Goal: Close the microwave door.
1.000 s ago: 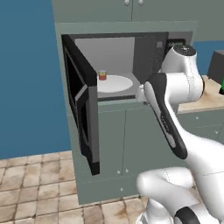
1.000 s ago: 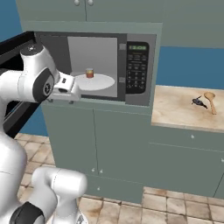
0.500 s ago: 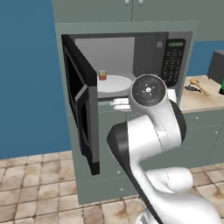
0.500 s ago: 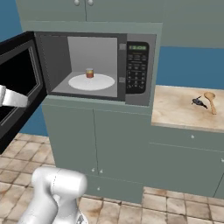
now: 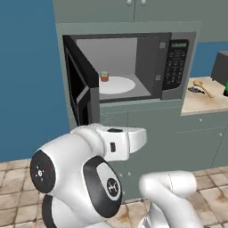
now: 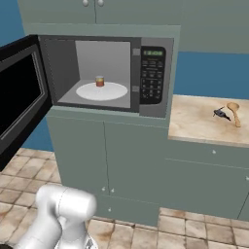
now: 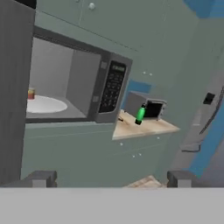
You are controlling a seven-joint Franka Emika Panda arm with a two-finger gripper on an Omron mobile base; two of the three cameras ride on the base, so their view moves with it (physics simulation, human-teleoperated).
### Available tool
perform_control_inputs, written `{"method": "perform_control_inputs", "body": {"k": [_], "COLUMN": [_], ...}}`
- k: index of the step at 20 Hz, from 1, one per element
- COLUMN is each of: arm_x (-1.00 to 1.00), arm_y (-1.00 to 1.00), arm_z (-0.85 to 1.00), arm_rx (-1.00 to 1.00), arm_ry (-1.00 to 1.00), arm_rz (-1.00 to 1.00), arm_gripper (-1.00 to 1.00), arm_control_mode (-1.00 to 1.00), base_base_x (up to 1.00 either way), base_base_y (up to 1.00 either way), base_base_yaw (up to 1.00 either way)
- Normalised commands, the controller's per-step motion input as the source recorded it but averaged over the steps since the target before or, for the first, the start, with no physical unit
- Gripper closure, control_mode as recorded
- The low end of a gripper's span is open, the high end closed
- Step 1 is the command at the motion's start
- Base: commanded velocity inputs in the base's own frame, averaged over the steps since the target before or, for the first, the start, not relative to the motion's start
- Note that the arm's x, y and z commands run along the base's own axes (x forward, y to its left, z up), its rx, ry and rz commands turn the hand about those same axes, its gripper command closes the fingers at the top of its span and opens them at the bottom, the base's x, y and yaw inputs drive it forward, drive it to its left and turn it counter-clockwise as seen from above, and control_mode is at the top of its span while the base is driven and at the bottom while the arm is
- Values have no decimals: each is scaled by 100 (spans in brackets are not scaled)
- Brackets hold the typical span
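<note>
The microwave point(image 6: 146, 46) stands open, with a white turntable plate point(image 6: 102, 91) and a small can point(image 6: 99, 80) inside. Its black keypad panel point(image 5: 176, 67) has a green display. The microwave door point(image 6: 19, 99) is swung out to the left on its left hinge and shows edge-on in the left base view point(image 5: 82, 91). In the hand view my gripper point(image 7: 111, 179) is open with nothing between its fingertips point(image 7: 41, 178). The door point(image 7: 13, 87) rises as a grey slab close by its left fingertip. Whether it touches the door I cannot tell.
Grey-green cabinet doors point(image 6: 121, 165) sit under the microwave. To the right, a wooden counter point(image 6: 204, 121) carries a wooden spoon point(image 6: 234, 111), a dark box-like appliance point(image 7: 146, 107) and a green bottle point(image 7: 140, 114). My white arm point(image 5: 84, 178) bulks low in front, over tiled floor point(image 6: 194, 228).
My arm has swung away from the microwave opening, down and to the left, and now sits low in front. The door stands about as wide open as before.
</note>
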Motion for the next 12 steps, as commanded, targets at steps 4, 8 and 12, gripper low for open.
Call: {"method": "perform_control_inputs", "body": {"k": [4, 8, 12], "arm_x": [38, 86, 54], "arm_y": [97, 97, 45], "arm_z": [-21, -51, -44], "arm_rx": [-13, -7, -12], "arm_ry": [-27, -25, -10], "arm_rz": [-34, -25, -33], "arm_gripper": [-100, -100, -100], "arm_control_mode": [-100, -100, -100], "base_base_x": [0, 0, 0], "base_base_y": [0, 0, 0], "base_base_yaw": [0, 0, 0]}}
